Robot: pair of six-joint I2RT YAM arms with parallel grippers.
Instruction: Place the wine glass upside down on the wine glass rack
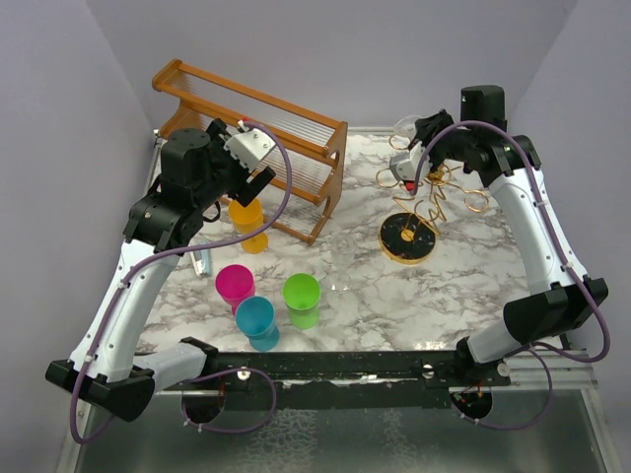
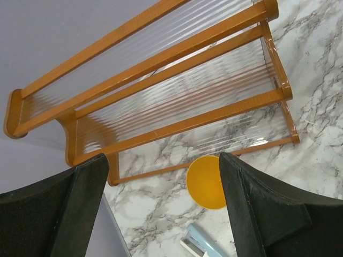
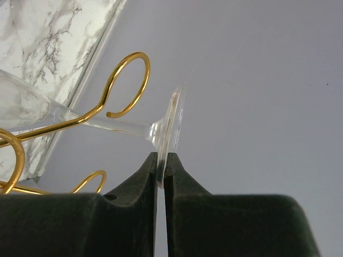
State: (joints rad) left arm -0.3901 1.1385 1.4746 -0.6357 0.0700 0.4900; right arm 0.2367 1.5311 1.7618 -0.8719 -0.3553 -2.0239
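- Right gripper (image 1: 422,131) is up by the top of the gold wine glass rack (image 1: 434,202), with the wine glass (image 1: 404,126). Left gripper (image 1: 258,177) hangs above a yellow cup (image 1: 246,217).
- Left wrist view: its fingers are spread wide, holding nothing.
- Right wrist view: its fingers pinch the glass's thin foot. The stem crosses a gold hook.

Beside the table's (image 1: 394,296) near edge, the left arm (image 1: 118,305) and the right arm (image 1: 537,232) are showing white shells between black joints and black bases. A purple cable (image 1: 289,177) is looping along each arm. The left gripper (image 2: 163,209) and the right gripper (image 3: 161,174) are showing matte black, finely textured fingers.
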